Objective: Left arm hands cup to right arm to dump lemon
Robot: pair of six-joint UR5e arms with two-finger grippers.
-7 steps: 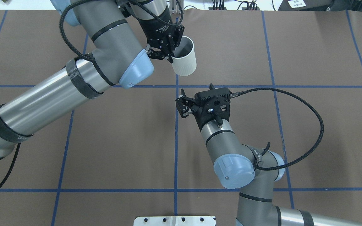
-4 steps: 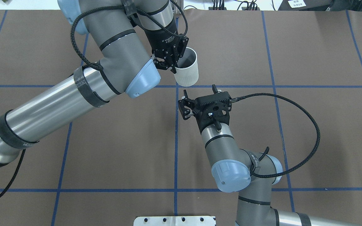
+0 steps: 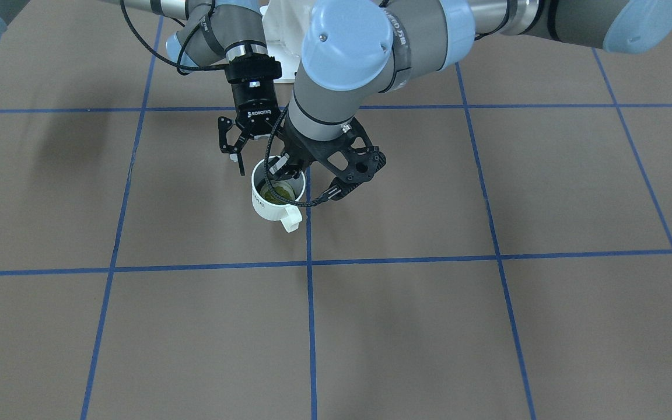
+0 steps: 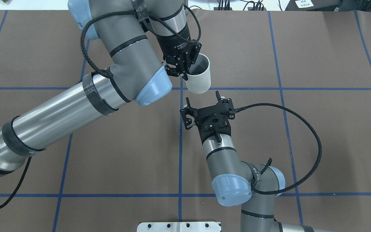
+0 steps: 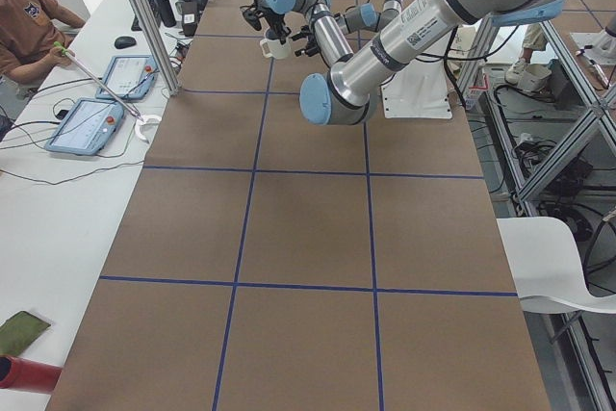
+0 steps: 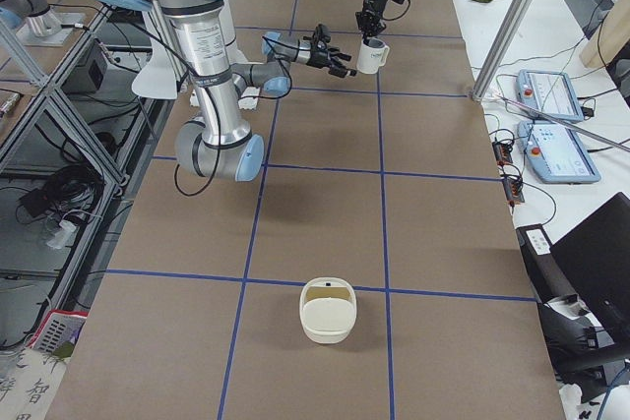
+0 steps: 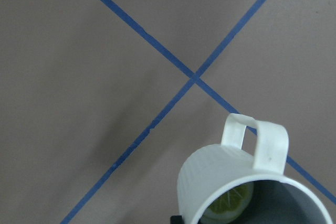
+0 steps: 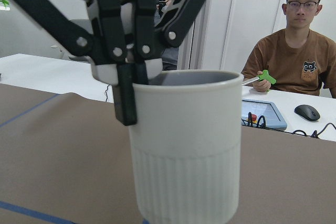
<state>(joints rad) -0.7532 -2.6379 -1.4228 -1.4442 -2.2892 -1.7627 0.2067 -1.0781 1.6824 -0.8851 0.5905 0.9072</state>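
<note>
I see the left arm (image 4: pixel 60 112) reaching over the table (image 4: pixel 317 48), its gripper (image 4: pixel 185 73) clamped on the rim of the cup (image 4: pixel 199 82), one finger inside and one outside. The right arm (image 4: pixel 221 151) points level at the cup from the robot's side. Its gripper (image 3: pixel 253 153) is spread wide, close beside the wall; I can't tell whether it touches. The cup hangs upright above a blue tape crossing, long axis vertical and mouth up. Its handle (image 3: pixel 292 220) points away from the robot. The lemon (image 3: pixel 278 189) lies at the bottom.

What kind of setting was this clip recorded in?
Most likely a robotics lab: a table gridded with blue tape, a teach pendant on a side bench, and a seated operator watching.
</note>
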